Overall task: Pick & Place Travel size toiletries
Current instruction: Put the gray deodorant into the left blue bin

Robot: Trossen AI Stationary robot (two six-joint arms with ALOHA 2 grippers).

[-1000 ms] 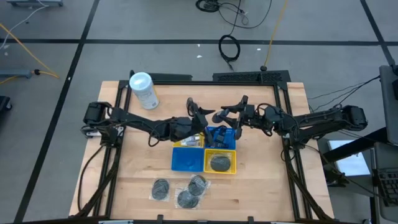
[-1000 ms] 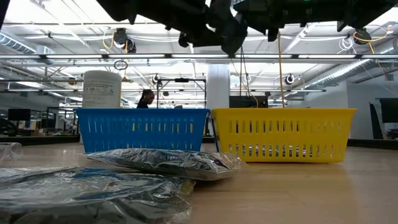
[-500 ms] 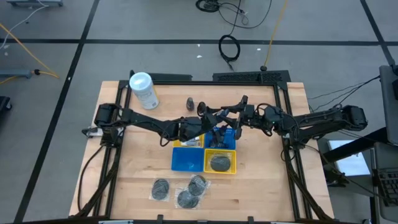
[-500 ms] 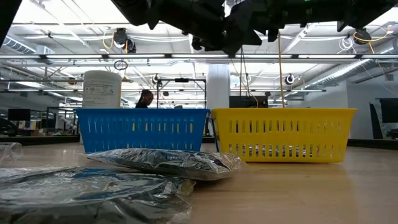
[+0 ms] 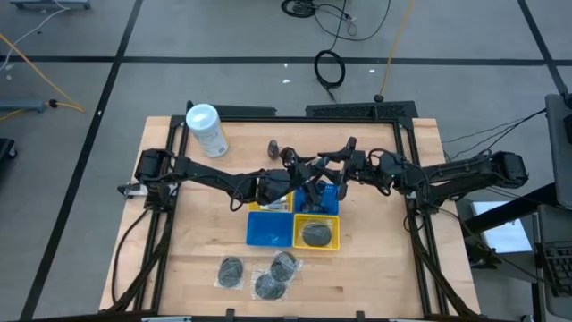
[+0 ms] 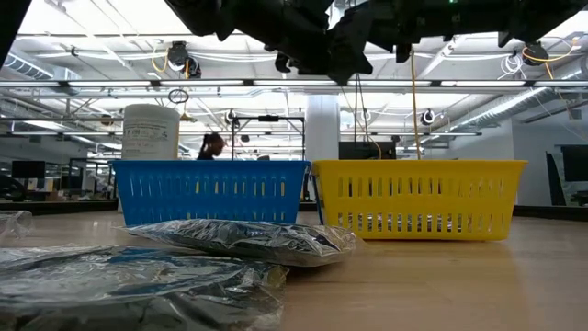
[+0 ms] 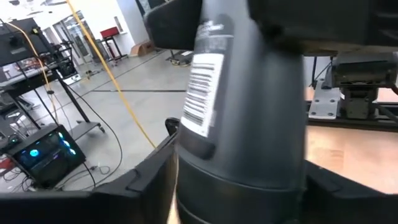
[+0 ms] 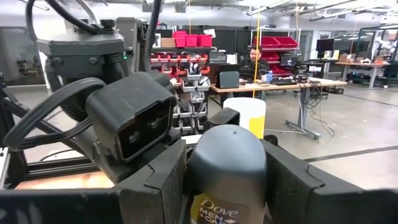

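My left gripper point(image 5: 295, 166) and my right gripper point(image 5: 315, 167) nearly meet above the far blue basket point(image 5: 327, 202). Both are at the same dark mini bottle. The grey bottle point(image 7: 242, 112) bears a barcode label. It also has a rounded dark top and a Dove label. Another dark mini bottle point(image 5: 273, 146) stands on its base on the table, beyond the baskets. Three dark discs in clear wrap point(image 5: 232, 271) point(image 5: 286, 263) point(image 5: 267, 286) lie near the front edge. One more disc point(image 5: 315, 233) lies in the near yellow basket. My left gripper is closing on the grey bottle's body point(image 7: 186, 155) between its two fingers point(image 7: 146, 183), which come level from the table's left. The bottle lies across the fingers and is lifted clear, well above the baskets. My right gripper pinches the same bottle just below its rounded top point(image 8: 199, 186) between its two fingers point(image 8: 158, 180), which come level from the table's right. The rounded end stands above the fingers. The bottle is lifted clear.
Four square baskets stand together mid-table: far yellow point(image 5: 262, 207) with pale tubes, far blue, near blue point(image 5: 268, 230), near yellow point(image 5: 332, 241). A big white canister point(image 5: 206, 130) stands at the far left. In the low view the wrapped discs point(image 6: 248, 241) lie before the baskets.
My left gripper has shifted a little toward the table's right, next to my right gripper above the far baskets. That has uncovered the standing mini bottle.
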